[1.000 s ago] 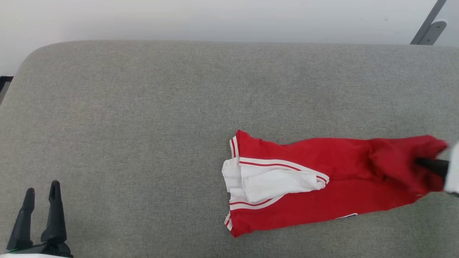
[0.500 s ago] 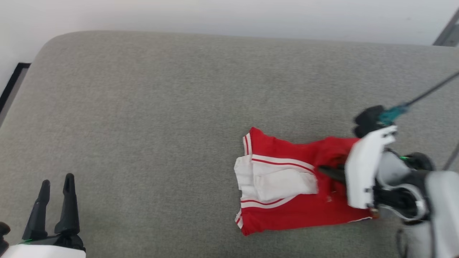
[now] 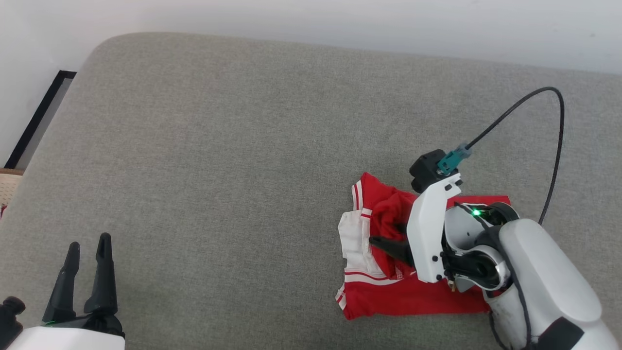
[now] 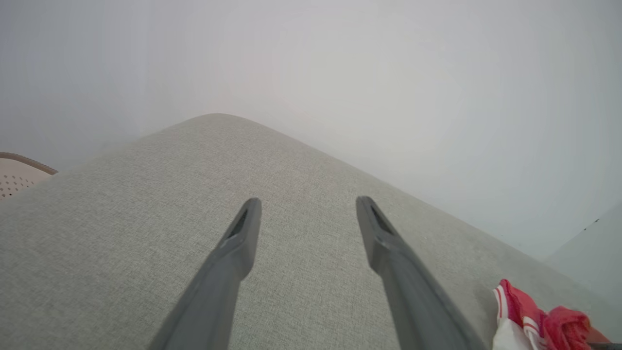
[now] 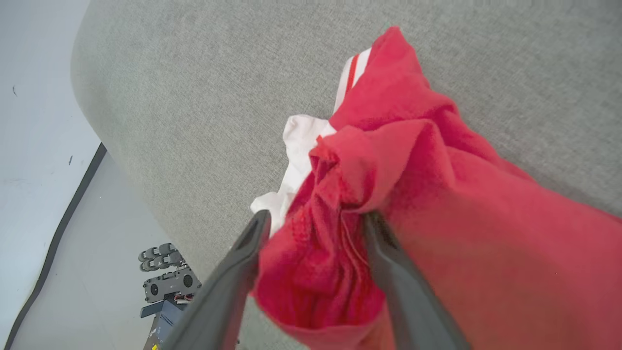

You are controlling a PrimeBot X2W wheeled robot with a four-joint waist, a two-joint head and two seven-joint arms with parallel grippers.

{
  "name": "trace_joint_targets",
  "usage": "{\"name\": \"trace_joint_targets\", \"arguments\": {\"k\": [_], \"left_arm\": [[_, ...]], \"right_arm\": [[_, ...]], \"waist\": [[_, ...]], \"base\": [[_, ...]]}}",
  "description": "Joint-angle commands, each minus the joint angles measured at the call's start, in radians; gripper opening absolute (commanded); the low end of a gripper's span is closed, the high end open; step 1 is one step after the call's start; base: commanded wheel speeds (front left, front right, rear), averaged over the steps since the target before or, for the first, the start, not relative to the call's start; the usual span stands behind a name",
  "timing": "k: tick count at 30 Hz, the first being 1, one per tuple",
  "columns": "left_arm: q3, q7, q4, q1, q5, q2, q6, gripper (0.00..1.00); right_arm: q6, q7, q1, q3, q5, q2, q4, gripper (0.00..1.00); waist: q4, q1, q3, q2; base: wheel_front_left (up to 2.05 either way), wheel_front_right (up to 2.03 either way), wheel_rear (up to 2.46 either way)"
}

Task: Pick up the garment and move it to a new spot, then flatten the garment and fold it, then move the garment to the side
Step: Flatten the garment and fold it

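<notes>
The garment (image 3: 388, 301), a red jersey with white sleeve ends and striped trim, lies doubled over on the right half of the grey cushion (image 3: 218, 146). My right gripper (image 3: 384, 233) points left over its middle. In the right wrist view the right gripper (image 5: 316, 218) has its fingers spread wide, with a bunched red fold of the garment (image 5: 461, 194) lying loosely between them. My left gripper (image 3: 89, 241) rests at the lower left, far from the cloth, open and empty. The left wrist view has the left gripper (image 4: 308, 201) over bare cushion, with the garment (image 4: 534, 321) at its lower right corner.
The cushion's rounded far-left corner drops to a floor with a black strip (image 3: 39, 116) along the white wall. A black cable (image 3: 554, 121) loops above my right wrist. Robot base parts (image 5: 170, 282) show on the floor past the cushion's edge.
My right gripper carried the garment's right end leftward over the rest, doubling it, and its fingers went from shut to spread apart. The head camera shifted. The left arm stayed put.
</notes>
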State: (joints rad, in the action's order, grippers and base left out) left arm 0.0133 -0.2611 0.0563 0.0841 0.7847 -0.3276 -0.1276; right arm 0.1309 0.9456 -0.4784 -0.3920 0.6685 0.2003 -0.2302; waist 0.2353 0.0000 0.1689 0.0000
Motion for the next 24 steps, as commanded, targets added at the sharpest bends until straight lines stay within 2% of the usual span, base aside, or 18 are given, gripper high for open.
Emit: {"name": "trace_joint_targets", "arguments": {"k": [1,10,15,24], "left_arm": [[0.002,-0.005,0.0,-0.002,0.0,-0.003,-0.004,1.0],[0.015,-0.005,-0.01,0.026,-0.003,-0.015,-0.004,1.0],[0.017,-0.005,-0.018,0.04,-0.015,-0.026,-0.004,1.0],[0.026,-0.005,-0.03,0.062,-0.024,-0.041,-0.004,1.0]], "right_arm": [[0.0,-0.004,-0.007,-0.006,0.012,0.014,0.004,1.0],[0.0,-0.014,0.028,0.022,0.125,0.044,0.147,1.0],[0.0,-0.034,0.059,0.083,0.123,0.07,0.234,1.0],[0.0,-0.223,0.141,0.189,0.077,0.121,0.325,1.0]], "waist": [[-0.001,0.0,-0.005,0.0],[-0.036,0.0,-0.04,0.0],[-0.068,0.0,-0.057,0.0],[-0.122,0.0,-0.089,0.0]], "base": [[0.0,0.0,0.0],[0.0,0.0,0.0],[0.0,0.0,0.0],[0.0,0.0,0.0]]}}
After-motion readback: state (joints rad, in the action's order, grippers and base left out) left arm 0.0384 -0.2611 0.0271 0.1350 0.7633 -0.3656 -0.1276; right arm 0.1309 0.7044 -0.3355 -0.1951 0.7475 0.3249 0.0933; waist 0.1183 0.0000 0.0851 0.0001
